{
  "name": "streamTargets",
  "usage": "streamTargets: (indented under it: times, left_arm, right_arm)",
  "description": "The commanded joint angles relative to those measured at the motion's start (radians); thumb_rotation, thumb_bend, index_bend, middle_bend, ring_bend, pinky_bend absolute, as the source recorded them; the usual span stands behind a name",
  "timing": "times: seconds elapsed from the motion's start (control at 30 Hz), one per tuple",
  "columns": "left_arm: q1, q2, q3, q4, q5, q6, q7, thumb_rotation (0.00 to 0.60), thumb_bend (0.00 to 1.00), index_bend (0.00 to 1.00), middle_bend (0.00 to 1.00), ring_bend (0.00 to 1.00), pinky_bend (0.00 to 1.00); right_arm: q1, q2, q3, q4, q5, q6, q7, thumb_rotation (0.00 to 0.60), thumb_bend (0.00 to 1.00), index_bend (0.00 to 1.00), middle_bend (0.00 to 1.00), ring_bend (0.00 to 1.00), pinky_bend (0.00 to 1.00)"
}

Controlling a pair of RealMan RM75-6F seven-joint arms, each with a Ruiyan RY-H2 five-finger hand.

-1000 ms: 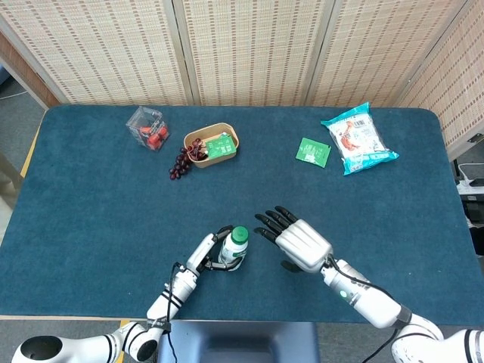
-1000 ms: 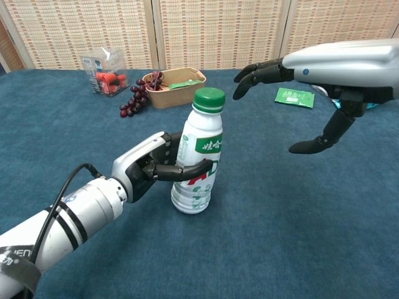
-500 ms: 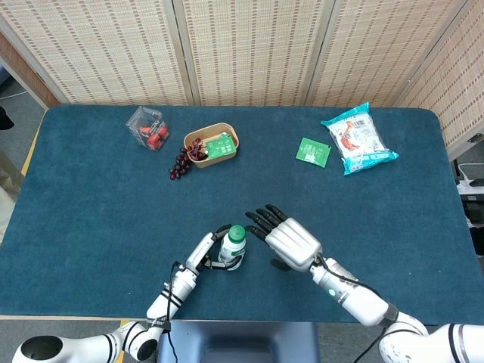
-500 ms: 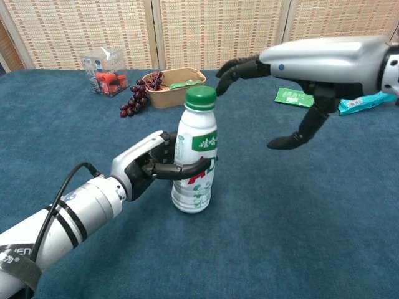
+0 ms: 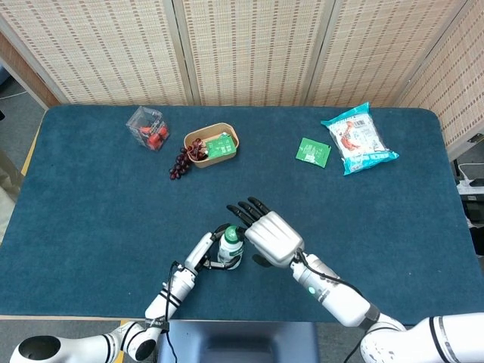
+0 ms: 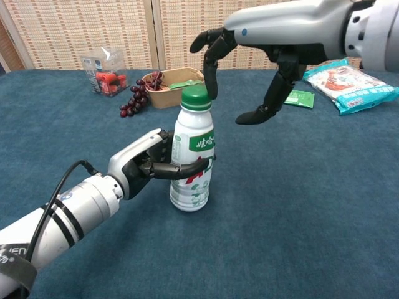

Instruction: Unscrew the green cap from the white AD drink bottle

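The white AD drink bottle (image 6: 191,161) stands upright near the table's front edge, its green cap (image 6: 195,97) on top. My left hand (image 6: 144,165) grips the bottle's body from the left, fingers wrapped around its middle. From above, the bottle (image 5: 230,246) and left hand (image 5: 204,253) show at centre front. My right hand (image 6: 262,47) hovers open over and just right of the cap, its fingers spread and curving down behind it, thumb hanging apart to the right. The right hand (image 5: 266,233) partly covers the cap (image 5: 233,233) from above.
A paper bowl (image 5: 212,144) with a green packet sits at the back, grapes (image 5: 180,163) beside it. A clear box with red items (image 5: 147,127) lies further left. A green sachet (image 5: 313,151) and a blue-white snack bag (image 5: 358,139) lie back right.
My right hand has moved left and closer, from beside the bottle to above its cap, fingers bending downward. The left hand keeps holding the bottle, which shifted slightly left.
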Motion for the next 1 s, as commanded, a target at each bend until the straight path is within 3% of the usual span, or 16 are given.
streamTargets:
  times: [0.03,1.0]
  left_arm:
    - [0.001,0.002,0.001,0.003,-0.001,-0.001,-0.001,0.600,0.77,0.57,0.59,0.14,0.00]
    - [-0.007,-0.014,0.004,0.026,0.001,-0.007,0.009,0.600,0.76,0.57,0.59,0.14,0.00]
  right_arm:
    - [-0.012,0.020,-0.020,-0.002,-0.005,0.015,0.010,0.600,0.18,0.14,0.00,0.00,0.00]
    - [0.079,-0.015,-0.065,0.040,0.077,-0.012,0.041,0.600,0.18,0.13,0.00,0.00,0.00]
